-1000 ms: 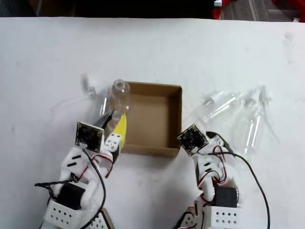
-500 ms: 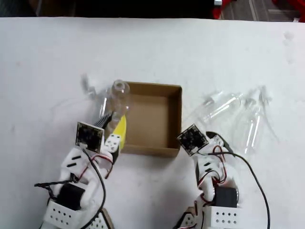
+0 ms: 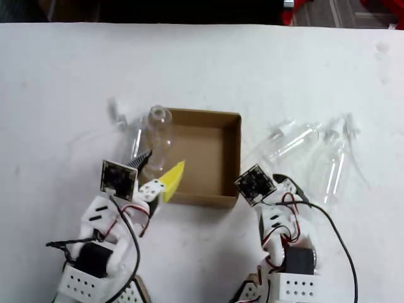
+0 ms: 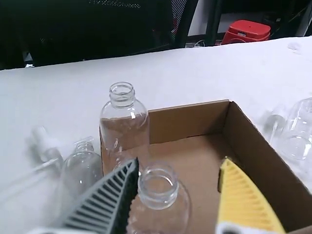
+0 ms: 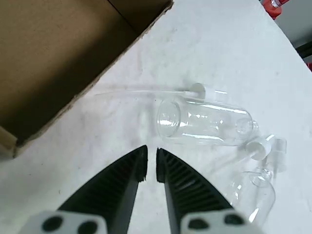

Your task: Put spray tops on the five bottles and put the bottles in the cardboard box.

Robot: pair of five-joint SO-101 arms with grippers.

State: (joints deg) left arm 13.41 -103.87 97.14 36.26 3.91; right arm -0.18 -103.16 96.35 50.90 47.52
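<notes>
The left claw (image 4: 179, 168) gapes wide around an upright, topless bottle (image 4: 158, 190) at the cardboard box (image 4: 195, 119)'s left edge, seemingly staging it for capping; the right claw (image 5: 151, 165) hangs nearly closed, empty.

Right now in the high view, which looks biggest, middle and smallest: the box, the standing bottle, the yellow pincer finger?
Cardboard box, largest.
Standing bottle at its corner.
Yellow pincer finger, smallest, though the clear bottle's outline is faint.

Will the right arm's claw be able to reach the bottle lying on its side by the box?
Probably yes. The right claw sits shut just short of the lying bottle's base, with bare table between them and nothing blocking. It would need to open first.
</notes>
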